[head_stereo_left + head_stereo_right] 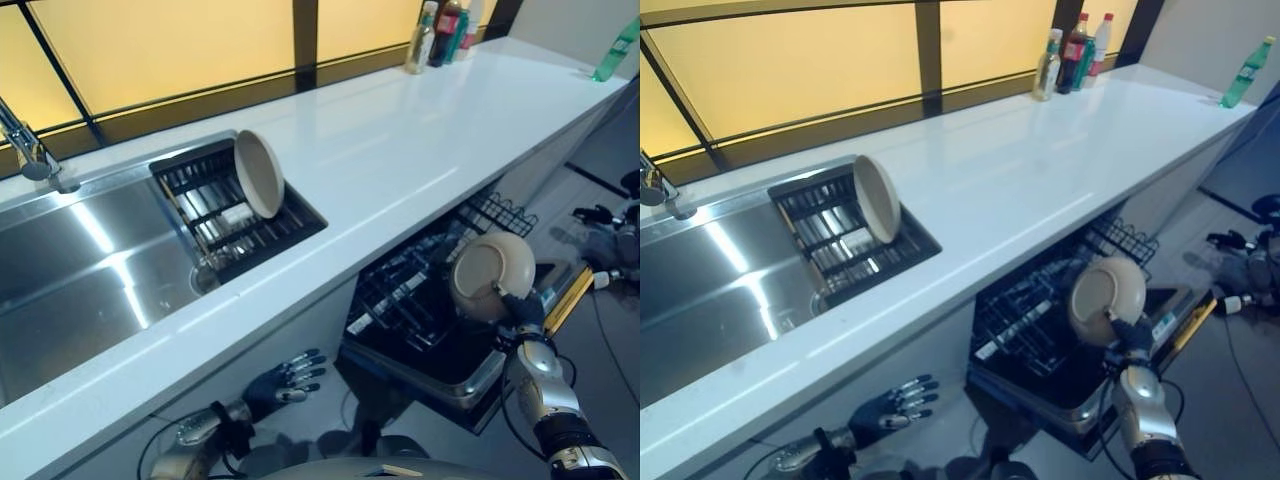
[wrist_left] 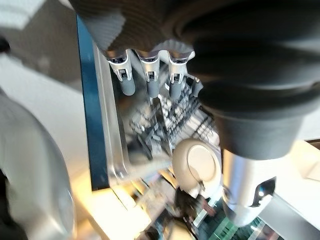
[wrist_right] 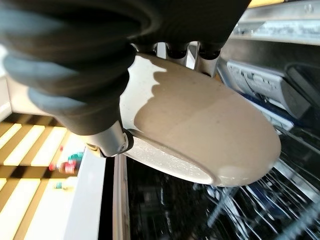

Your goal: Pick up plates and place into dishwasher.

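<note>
A steel sink [image 1: 80,270] with faucet [image 1: 30,150]; bottles [image 1: 1075,50] on the white counter [image 1: 400,150].

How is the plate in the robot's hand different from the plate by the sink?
The held plate is gripped by the right hand above the open dishwasher rack; the sink plate touches no hand and stands on edge in the dark drying rack. The held plate is below counter level; the sink plate sits up in the counter. Both are round and beige.
</note>
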Robot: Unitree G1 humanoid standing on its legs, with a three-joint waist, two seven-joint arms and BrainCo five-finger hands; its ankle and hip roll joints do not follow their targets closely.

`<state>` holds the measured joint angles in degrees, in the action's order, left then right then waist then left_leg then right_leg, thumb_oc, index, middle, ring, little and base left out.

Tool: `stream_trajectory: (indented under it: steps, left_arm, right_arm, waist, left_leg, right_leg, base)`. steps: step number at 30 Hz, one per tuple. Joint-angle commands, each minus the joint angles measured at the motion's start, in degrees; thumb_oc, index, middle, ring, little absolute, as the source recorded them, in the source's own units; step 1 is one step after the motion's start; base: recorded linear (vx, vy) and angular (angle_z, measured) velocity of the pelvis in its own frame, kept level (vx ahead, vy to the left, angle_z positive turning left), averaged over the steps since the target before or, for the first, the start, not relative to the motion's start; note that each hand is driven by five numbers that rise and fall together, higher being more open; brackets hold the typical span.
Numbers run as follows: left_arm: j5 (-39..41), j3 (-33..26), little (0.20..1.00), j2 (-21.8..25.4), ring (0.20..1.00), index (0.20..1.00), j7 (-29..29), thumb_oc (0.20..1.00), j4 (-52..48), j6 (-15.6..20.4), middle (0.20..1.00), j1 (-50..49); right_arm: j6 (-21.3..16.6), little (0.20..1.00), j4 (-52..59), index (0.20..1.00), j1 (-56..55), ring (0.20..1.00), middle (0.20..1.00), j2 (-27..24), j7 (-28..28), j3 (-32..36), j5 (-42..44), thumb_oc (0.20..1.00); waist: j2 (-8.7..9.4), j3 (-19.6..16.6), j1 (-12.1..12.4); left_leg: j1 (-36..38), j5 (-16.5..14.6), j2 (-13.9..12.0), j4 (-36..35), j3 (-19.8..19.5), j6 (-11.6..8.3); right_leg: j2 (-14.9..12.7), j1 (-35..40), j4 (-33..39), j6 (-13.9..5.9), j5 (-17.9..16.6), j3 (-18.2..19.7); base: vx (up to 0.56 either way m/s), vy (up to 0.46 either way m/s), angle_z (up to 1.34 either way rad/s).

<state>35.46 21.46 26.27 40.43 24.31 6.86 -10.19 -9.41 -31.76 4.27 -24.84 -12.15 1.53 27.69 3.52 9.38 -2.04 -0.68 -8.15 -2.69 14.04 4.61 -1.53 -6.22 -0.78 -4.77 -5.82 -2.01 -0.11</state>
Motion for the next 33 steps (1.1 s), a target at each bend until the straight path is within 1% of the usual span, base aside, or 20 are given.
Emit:
stream_trajectory:
  steps: [1, 2, 3, 4, 11, 16, 23, 26, 30, 33]
  left_arm:
    - [0.9, -2.9, 1.0, 1.2, 1.0, 1.0, 1.6, 1.0, -2.4, 0.3, 1.0, -1.4]
    - [1.0, -2.9, 1.0, 1.2, 1.0, 1.0, 1.6, 1.0, -2.5, 0.2, 1.0, -1.5]
    - [2.1, -3.4, 1.0, 1.1, 1.0, 1.0, 2.5, 1.0, -2.5, -1.1, 1.0, -1.6]
    - [2.4, -3.6, 1.0, 1.1, 1.0, 1.0, 3.1, 1.0, -2.6, -1.7, 1.0, -1.6]
    - [0.8, -1.9, 1.0, 2.6, 1.0, 1.0, 5.3, 1.0, -2.8, -2.4, 1.0, -1.0]
    - [1.4, -0.9, 1.0, 3.7, 1.0, 1.0, 5.6, 1.0, -3.4, -4.4, 1.0, -0.8]
    - [2.5, 0.0, 1.0, 5.1, 1.0, 1.0, 6.6, 1.0, -4.9, -7.0, 1.0, 0.8]
    - [2.7, 0.0, 1.0, 5.3, 1.0, 1.0, 6.9, 1.0, -5.2, -7.8, 1.0, 1.3]
    - [3.7, 0.2, 1.0, 6.4, 1.0, 1.0, 6.6, 1.0, -6.0, -8.3, 1.0, 2.9]
    - [5.0, 0.4, 1.0, 7.1, 1.0, 1.0, 6.5, 1.0, -5.7, -8.5, 1.0, 4.5]
  right_arm:
    - [-2.3, 0.2, 0.5, 0.2, 3.5, 0.2, 0.2, -4.8, 4.6, 0.9, 0.2, 0.2]
    - [-2.3, 0.2, 0.4, 0.2, 3.5, 0.2, 0.2, -4.8, 4.8, 0.9, 0.2, 0.2]
    - [-2.0, 0.2, -0.9, 0.2, 3.5, 0.2, 0.2, -5.1, 7.1, 0.5, -0.1, 0.2]
    - [-2.1, 0.2, -2.4, 0.2, 3.7, 0.2, 0.2, -5.4, 7.5, 0.2, -1.4, 0.2]
    - [-2.7, 0.2, -11.7, 0.2, 8.3, 0.2, 0.2, -8.8, 9.5, -2.3, -5.6, 0.2]
    - [-0.4, 0.2, -14.2, 0.2, 10.6, 0.2, 0.2, -11.3, 10.2, -4.9, -11.3, 0.2]
    - [-0.4, 0.2, -20.1, 0.2, 15.9, 0.2, 0.2, -12.6, 9.8, -9.7, -18.2, 0.2]
    - [-0.7, 0.2, -21.0, 0.2, 17.8, 0.2, 0.2, -12.9, 11.2, -10.6, -18.3, 0.2]
    - [-2.1, 0.2, -20.7, 0.2, 20.1, 0.2, 0.2, -13.0, 12.0, -11.5, -15.5, 0.2]
    - [-2.5, 0.2, -22.2, 0.2, 22.5, 0.2, 0.2, -13.2, 12.4, -12.4, -17.8, 0.2]
  waist:
    - [-0.51, 0.4, 1.6]
    - [-0.51, 0.4, 1.5]
    - [-0.51, 0.6, 1.7]
    - [-0.54, 0.7, 2.0]
    - [-0.89, 1.1, 3.7]
    - [-1.19, 1.1, 4.2]
    - [-1.45, 1.8, 5.5]
    - [-1.67, 2.2, 5.9]
    - [-2.0, 3.2, 6.6]
    - [-2.32, 4.0, 6.8]
  left_leg:
    - [-0.4, -2.7, 1.9, -0.2, 2.4, 5.11]
    - [-0.4, -2.7, 1.9, -0.2, 2.3, 5.11]
    - [-0.4, -2.9, 2.0, 0.2, 2.2, 5.08]
    - [-0.4, -3.0, 2.1, 0.3, 2.0, 5.08]
    - [0.1, -2.5, 2.0, -0.9, 1.1, 4.59]
    - [-0.5, -2.4, 1.8, -0.7, 0.8, 4.49]
    - [-1.3, -2.6, 0.9, 0.6, 0.1, 4.28]
    - [-1.3, -2.7, 0.7, 0.8, -0.1, 4.15]
    - [-3.2, -2.3, 0.2, 2.0, -0.5, 3.9]
    - [-5.0, -1.9, -0.2, 3.2, -0.4, 3.71]
  right_leg:
    - [-3.1, -4.0, -5.4, -4.69, -2.7, -2.4]
    - [-3.1, -4.1, -5.4, -4.7, -2.7, -2.4]
    - [-3.3, -4.3, -5.8, -4.78, -3.0, -2.7]
    - [-3.5, -4.4, -5.9, -4.84, -3.2, -2.9]
    - [-4.2, -4.1, -5.8, -5.16, -3.7, -4.6]
    - [-4.3, -4.4, -5.8, -5.07, -2.9, -5.1]
    - [-4.4, -4.4, -6.6, -5.21, -3.1, -5.9]
    - [-4.5, -4.3, -6.8, -5.26, -3.0, -6.3]
    - [-4.3, -4.2, -6.5, -4.85, -2.1, -6.9]
    - [-4.2, -4.8, -6.7, -4.62, -1.8, -7.3]
  base:
    - [0.01, -0.014, 0.04]
    - [0.01, -0.028, 0.04]
    - [0.01, -0.038, 0.04]
    - [0.02, -0.044, 0.06]
    - [0.01, -0.054, 0.12]
    - [0.02, -0.038, 0.07]
    - [0.05, -0.048, 0.12]
    - [0.05, -0.028, 0.04]
    - [-0.02, -0.031, 0.07]
    - [-0.07, -0.04, 0.24]
